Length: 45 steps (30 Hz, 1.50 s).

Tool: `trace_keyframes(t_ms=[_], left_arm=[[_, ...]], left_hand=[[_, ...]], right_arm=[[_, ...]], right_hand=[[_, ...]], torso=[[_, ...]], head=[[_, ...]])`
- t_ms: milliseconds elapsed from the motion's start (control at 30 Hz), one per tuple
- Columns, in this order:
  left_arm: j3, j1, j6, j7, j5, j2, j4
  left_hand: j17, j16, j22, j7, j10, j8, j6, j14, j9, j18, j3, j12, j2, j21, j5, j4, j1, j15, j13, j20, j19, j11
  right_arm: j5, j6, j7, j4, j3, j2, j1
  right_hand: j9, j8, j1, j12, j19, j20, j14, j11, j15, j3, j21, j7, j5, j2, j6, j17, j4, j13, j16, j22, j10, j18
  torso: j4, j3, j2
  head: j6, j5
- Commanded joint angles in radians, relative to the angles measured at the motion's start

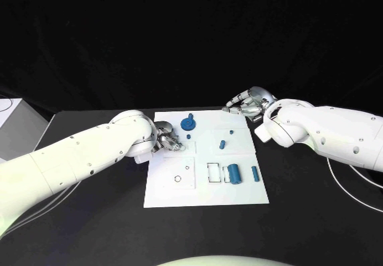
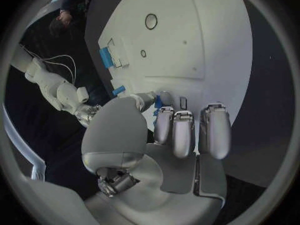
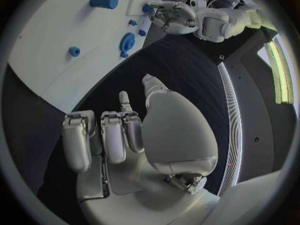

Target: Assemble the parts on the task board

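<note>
Hands sit at opposite edges of the task board [image 1: 206, 191], the white plate lying in the middle of the black counter [image 1: 96, 221]. The left hand [image 1: 167, 138] hovers over the board's left edge, its fingers [image 2: 182, 131] curled downward side by side; something small and blue shows just beyond them in the left wrist view, but whether it is pinched cannot be told. This placement likely suits working on a part near the board's left side. The right hand [image 1: 247, 103] rests off the board's far right corner, over bare counter, its fingers [image 3: 112, 135] curled together with nothing in them, probably parked out of the way.

On the board, the blue parts are scattered, not yet joined. A round gear-like part [image 1: 188, 122] with a raised hub stands near the far edge. A tiny blue peg [image 1: 229, 132] and a short blue pin [image 1: 222, 144] lie just right of the middle. Nearer the robot, a thick blue cylinder [image 1: 234, 173] lies on its side just beside a rectangular outlined slot [image 1: 214, 172], and a slim blue rod [image 1: 254, 173] lies near the right edge. A small ringed hole [image 1: 178, 179] marks the near left area. The assembly appears to be at an early stage.
</note>
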Motion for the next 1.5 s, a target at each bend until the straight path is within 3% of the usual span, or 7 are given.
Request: trace_keyframes(t_ms=[33, 233, 433, 833, 1233, 1500], left_arm=[[-0.005, -0.006, 0.033, -0.006, 0.027, 0.001, -0.005], [-0.005, -0.006, 0.050, -0.006, 0.065, 0.000, -0.007], [-0.005, -0.006, 0.067, -0.004, 0.083, 0.000, -0.008], [-0.005, -0.006, 0.078, -0.006, 0.071, -0.003, -0.012], [-0.007, -0.006, 0.068, -0.007, 0.055, -0.004, -0.014], [-0.007, -0.006, 0.054, -0.007, 0.053, -0.006, -0.015]], left_hand=[[0.251, -0.003, -0.002, -0.002, -0.004, -0.005, 0.002, 0.102, 0.002, -0.013, 0.073, -0.006, -0.007, -0.007, 0.005, -0.061, -0.008, 0.007, 0.033, 0.003, -0.007, 0.002], [0.250, -0.004, -0.002, 0.001, -0.005, -0.012, -0.001, 0.102, 0.008, -0.013, 0.149, -0.007, -0.012, -0.008, 0.017, -0.090, -0.037, 0.009, 0.033, 0.004, -0.008, 0.004], [0.250, -0.004, -0.003, 0.003, -0.005, -0.013, 0.000, 0.102, 0.011, -0.012, 0.159, -0.007, -0.022, -0.009, 0.013, -0.099, -0.050, 0.010, 0.033, 0.005, -0.009, 0.006], [0.251, -0.003, -0.001, 0.004, -0.005, -0.015, 0.023, 0.102, 0.018, -0.012, 0.054, -0.007, -0.072, -0.010, 0.000, -0.078, -0.142, 0.012, 0.033, 0.007, -0.008, 0.008], [0.252, -0.003, -0.001, 0.004, -0.005, -0.017, 0.027, 0.102, 0.019, -0.012, 0.022, -0.006, -0.078, -0.010, 0.000, -0.068, -0.153, 0.012, 0.033, 0.007, -0.008, 0.008], [0.251, -0.003, -0.001, 0.003, -0.005, -0.017, 0.030, 0.102, 0.020, -0.012, 0.016, -0.006, -0.069, -0.010, 0.000, -0.062, -0.155, 0.012, 0.034, 0.007, -0.008, 0.007]], right_arm=[[-0.005, 0.012, 0.004, 0.002, 0.000, -0.001, 0.000], [-0.005, 0.013, 0.004, 0.001, 0.000, -0.001, 0.000], [-0.005, 0.013, 0.004, 0.001, 0.000, -0.001, 0.000], [-0.005, 0.011, 0.004, 0.003, 0.000, -0.001, -0.001], [-0.005, 0.011, 0.005, 0.003, 0.000, -0.001, -0.002], [-0.005, 0.010, 0.005, 0.003, 0.000, -0.002, -0.002]], right_hand=[[0.001, 0.004, -0.010, -0.001, 0.089, 0.006, 0.077, 0.001, 0.002, 0.005, -0.005, 0.002, -0.002, 0.004, -0.007, 0.147, -0.002, 0.217, -0.004, 0.218, 0.050, -0.001], [0.002, 0.005, -0.010, -0.001, 0.089, 0.005, 0.077, 0.001, 0.002, 0.006, -0.005, 0.002, -0.001, 0.004, -0.007, 0.147, -0.002, 0.217, -0.004, 0.219, 0.051, -0.002], [0.002, 0.005, -0.010, -0.001, 0.089, 0.005, 0.077, 0.001, 0.002, 0.006, -0.005, 0.002, -0.001, 0.004, -0.007, 0.147, -0.002, 0.217, -0.004, 0.219, 0.051, -0.002], [0.002, 0.005, -0.010, -0.001, 0.089, 0.005, 0.077, 0.001, 0.002, 0.006, -0.005, 0.002, -0.001, 0.004, -0.007, 0.147, -0.002, 0.217, -0.004, 0.219, 0.051, -0.002], [0.002, 0.005, -0.010, -0.001, 0.089, 0.005, 0.077, 0.001, 0.002, 0.006, -0.005, 0.002, -0.001, 0.004, -0.007, 0.147, -0.002, 0.217, -0.004, 0.219, 0.051, -0.002], [0.002, 0.006, -0.009, -0.001, 0.089, 0.005, 0.077, 0.001, 0.002, 0.007, -0.006, 0.002, 0.000, 0.003, -0.008, 0.147, -0.003, 0.217, -0.004, 0.218, 0.051, -0.001]], torso=[[0.0002, 0.0000, 0.000], [0.0004, -0.0004, 0.000], [0.0011, 0.0001, 0.000], [0.0011, -0.0005, 0.000], [0.0006, -0.0003, 0.000], [0.0000, -0.0004, 0.000]], head=[[0.001, 0.000], [0.001, -0.001], [0.000, -0.001], [0.000, 0.000], [0.000, 0.001], [0.001, 0.002]])
